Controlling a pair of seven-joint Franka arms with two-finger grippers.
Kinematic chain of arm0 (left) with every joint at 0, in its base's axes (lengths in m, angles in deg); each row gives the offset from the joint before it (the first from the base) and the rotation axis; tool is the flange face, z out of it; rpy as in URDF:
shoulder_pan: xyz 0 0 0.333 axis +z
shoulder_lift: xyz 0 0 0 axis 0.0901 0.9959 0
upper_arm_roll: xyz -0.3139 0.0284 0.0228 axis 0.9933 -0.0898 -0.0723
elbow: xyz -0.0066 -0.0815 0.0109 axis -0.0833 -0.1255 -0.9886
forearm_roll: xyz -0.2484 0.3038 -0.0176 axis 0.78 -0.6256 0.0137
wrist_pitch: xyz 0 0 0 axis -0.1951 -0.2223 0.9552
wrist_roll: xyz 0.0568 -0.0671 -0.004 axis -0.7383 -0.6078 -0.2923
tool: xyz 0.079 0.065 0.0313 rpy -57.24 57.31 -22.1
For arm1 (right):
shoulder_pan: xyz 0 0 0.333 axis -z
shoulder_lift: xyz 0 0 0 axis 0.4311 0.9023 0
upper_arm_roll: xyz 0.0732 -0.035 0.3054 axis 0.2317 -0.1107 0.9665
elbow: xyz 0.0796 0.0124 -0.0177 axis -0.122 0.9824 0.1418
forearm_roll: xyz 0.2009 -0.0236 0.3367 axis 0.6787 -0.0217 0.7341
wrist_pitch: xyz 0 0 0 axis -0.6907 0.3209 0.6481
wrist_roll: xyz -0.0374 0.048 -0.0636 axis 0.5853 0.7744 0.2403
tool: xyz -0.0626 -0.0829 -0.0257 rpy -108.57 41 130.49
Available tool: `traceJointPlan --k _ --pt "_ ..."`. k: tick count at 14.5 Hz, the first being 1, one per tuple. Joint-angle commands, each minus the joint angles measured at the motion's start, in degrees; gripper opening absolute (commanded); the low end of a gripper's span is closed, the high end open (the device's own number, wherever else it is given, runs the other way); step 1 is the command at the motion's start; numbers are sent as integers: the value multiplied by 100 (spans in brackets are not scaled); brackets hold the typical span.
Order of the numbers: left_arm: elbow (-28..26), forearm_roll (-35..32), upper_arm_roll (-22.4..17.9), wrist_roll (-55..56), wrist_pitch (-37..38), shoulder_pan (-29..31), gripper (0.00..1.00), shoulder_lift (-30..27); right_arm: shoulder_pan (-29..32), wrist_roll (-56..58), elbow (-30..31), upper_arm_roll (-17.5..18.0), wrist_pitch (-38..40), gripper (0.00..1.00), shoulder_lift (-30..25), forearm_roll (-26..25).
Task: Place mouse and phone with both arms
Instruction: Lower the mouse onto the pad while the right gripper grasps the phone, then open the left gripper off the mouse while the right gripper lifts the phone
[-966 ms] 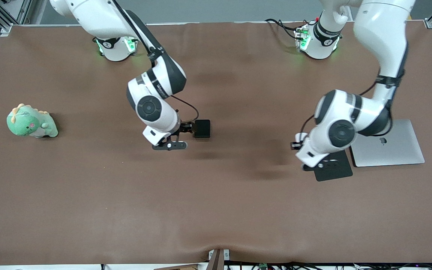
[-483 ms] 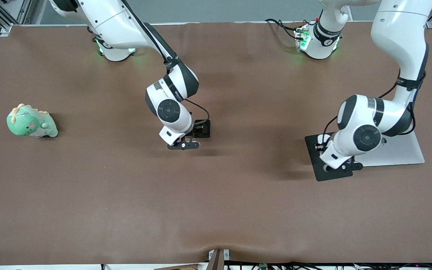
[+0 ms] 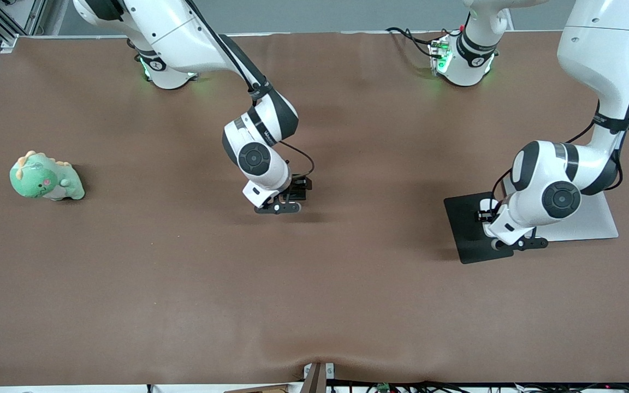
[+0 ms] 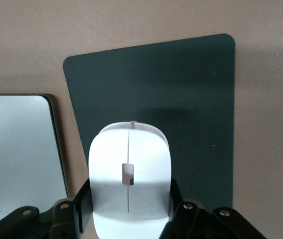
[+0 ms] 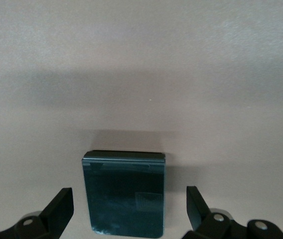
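Note:
The white mouse is clamped between the fingers of my left gripper, which is shut on its sides. It hangs over the flat black mouse pad, at the pad's edge nearest the laptop. In the front view the left gripper is over that pad and the wrist hides part of the mouse. The black phone lies flat on the brown table. My right gripper is open just above it, one finger on each side and apart from it. In the front view this gripper covers most of the phone.
A closed silver laptop lies beside the mouse pad, toward the left arm's end of the table. A green dinosaur plush sits at the right arm's end. The brown cloth covers the whole table.
The right gripper has moved sideways from beside the phone to over it, still open. The left gripper has carried the mouse across the pad toward the laptop, uncovering most of the pad.

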Motion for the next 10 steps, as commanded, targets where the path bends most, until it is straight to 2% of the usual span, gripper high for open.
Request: traceJointPlan --k 1,5,9,10 --pt "-72 -158 79 -26 -207 64 54 -14 -140 -131 -75 -45 -103 100 130 128" --pt "-81 -167 79 -43 -314 100 54 56 -368 -693 -67 -54 -383 100 323 128" --pt "-81 -158 79 -35 -507 100 54 214 -360 -747 -58 -54 -349 100 376 110" --pt "-72 -158 79 -35 -559 100 54 267 -360 -712 -58 -54 -349 65 368 84"
